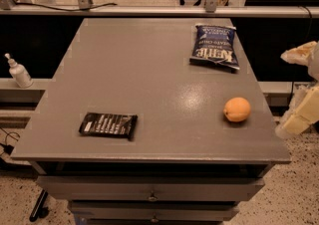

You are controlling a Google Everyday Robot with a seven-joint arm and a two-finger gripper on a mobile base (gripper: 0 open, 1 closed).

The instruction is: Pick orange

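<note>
The orange (237, 109) is a small round fruit lying on the grey table (149, 79) near its front right corner. My gripper (300, 85) shows as pale cream parts at the right edge of the camera view, beyond the table's right edge and to the right of the orange. It is partly cut off by the frame. Its two fingers (300, 53) stand apart with nothing between them. It does not touch the orange.
A blue chip bag (214, 47) lies at the table's back right. A black snack packet (108, 125) lies at the front left. A white pump bottle (19, 71) stands on a ledge left of the table. Drawers (149, 189) are below the tabletop.
</note>
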